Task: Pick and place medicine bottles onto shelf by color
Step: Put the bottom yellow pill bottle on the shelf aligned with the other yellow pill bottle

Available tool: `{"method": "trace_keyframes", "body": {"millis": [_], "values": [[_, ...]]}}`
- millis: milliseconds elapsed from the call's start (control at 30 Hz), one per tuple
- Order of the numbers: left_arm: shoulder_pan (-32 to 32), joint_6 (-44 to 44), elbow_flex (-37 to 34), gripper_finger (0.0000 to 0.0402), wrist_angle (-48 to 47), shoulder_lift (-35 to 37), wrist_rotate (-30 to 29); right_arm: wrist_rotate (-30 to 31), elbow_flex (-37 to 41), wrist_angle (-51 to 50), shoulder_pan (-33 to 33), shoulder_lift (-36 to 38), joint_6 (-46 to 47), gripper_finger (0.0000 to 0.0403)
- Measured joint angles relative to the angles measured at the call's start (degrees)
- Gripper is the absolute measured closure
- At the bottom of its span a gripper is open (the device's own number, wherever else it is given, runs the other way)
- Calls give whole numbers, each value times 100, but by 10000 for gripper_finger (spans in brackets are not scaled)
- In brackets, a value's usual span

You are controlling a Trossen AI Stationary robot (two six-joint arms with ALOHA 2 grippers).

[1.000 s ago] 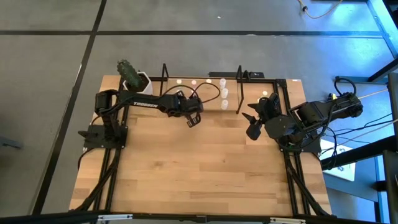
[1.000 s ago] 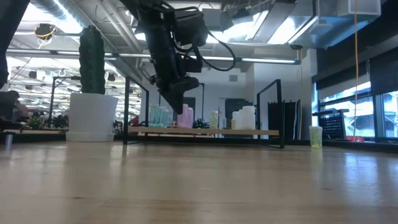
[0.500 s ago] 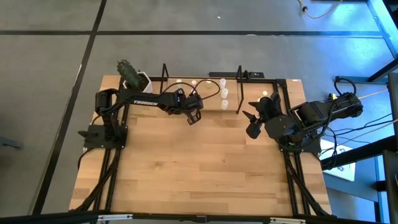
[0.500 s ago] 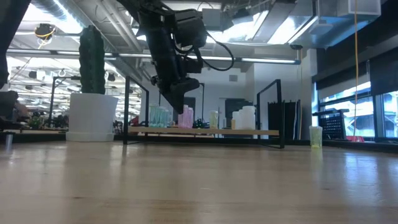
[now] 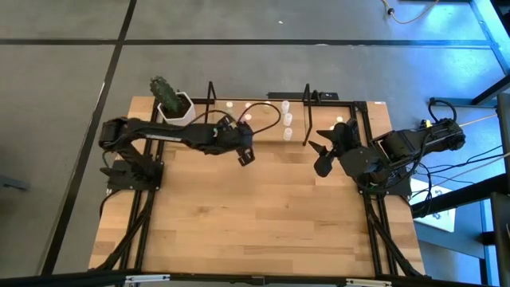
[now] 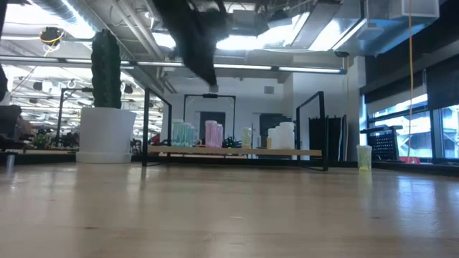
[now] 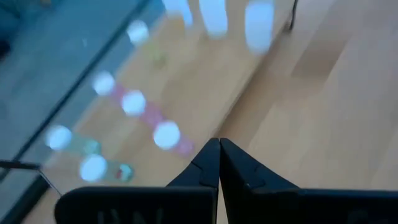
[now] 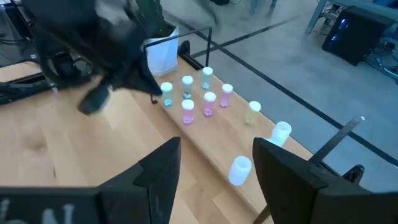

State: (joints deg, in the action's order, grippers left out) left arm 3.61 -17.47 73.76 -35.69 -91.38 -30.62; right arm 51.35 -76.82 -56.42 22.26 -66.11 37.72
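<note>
Left gripper (image 5: 246, 159) clenched, empty, just off shelf (image 5: 299, 140) front. Right gripper (image 5: 317, 156) spread, empty; white-top bottle (image 5: 338, 121) beside it: descend straight, centre fingers.

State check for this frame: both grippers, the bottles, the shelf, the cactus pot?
Left gripper: shut, empty, raised in front of the shelf.
Right gripper: open, empty, at the table's right side.
Medicine bottles: upright on the shelf, but one on the table right of it.
Shelf: upright at the table's far edge.
Cactus pot: upright.
</note>
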Motion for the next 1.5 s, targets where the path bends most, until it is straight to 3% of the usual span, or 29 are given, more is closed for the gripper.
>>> {"method": "trace_keyframes", "body": {"millis": [133,267,433,667,800,1067,1267,1500], "values": [[-299,-17,2,401,38,493,-371,-283,-3,-67,-80,43,113,201],[-560,-38,2,401,23,853,-635,-1055,-212,-338,-512,273,573,201],[-782,-38,2,401,18,1030,-1046,-1977,-356,-1232,-1329,551,1351,201],[-856,-38,2,401,19,1035,-1068,-3244,-431,-2942,-2882,721,1958,201],[-856,-37,2,401,21,1035,-1066,-3425,-426,-3356,-3470,606,1912,201],[-867,-11,2,401,52,1035,-1068,-3616,110,-3212,-4299,306,1502,201],[-867,155,0,401,235,1033,-1066,-4235,994,-2262,-4998,209,823,201],[-867,159,0,401,443,1033,-1066,-4305,1927,-1421,-5667,208,786,201]]}}
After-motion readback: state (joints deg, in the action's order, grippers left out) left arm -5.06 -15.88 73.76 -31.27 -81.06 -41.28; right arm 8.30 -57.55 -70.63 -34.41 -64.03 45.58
